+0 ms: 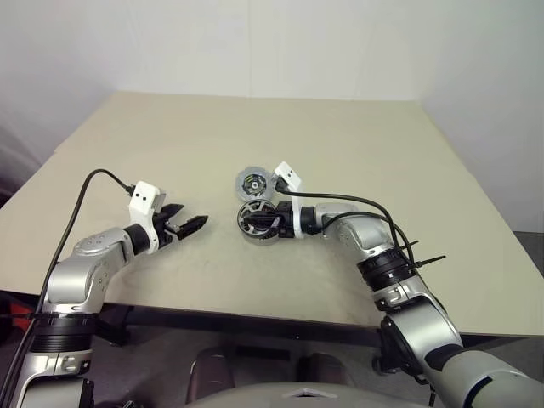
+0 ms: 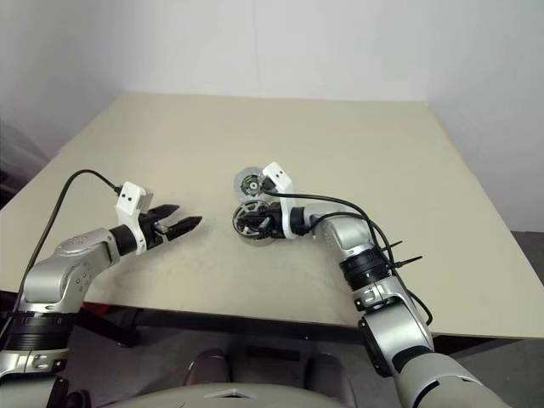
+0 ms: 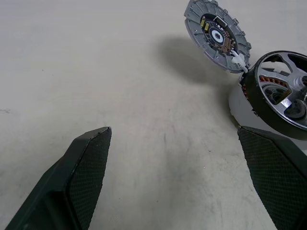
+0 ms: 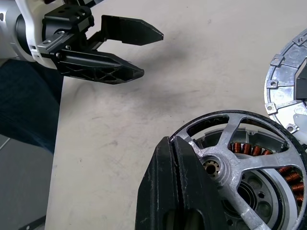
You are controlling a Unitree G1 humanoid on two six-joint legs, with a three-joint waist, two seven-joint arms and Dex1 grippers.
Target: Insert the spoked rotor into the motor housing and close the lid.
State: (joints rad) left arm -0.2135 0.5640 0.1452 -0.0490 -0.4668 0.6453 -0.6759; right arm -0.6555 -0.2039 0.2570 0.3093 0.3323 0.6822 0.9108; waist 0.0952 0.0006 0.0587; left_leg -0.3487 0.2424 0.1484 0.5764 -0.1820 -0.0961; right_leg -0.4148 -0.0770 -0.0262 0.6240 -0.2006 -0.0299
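Right wrist view shows the spoked rotor [image 4: 240, 167], silver spokes in a dark rim, seated over the motor housing's [image 4: 288, 175] copper windings beside the lid [image 3: 218, 34], right gripper [image 4: 173, 143] fingers pressed together at its rim, left gripper [image 1: 189, 223] fingers apart.
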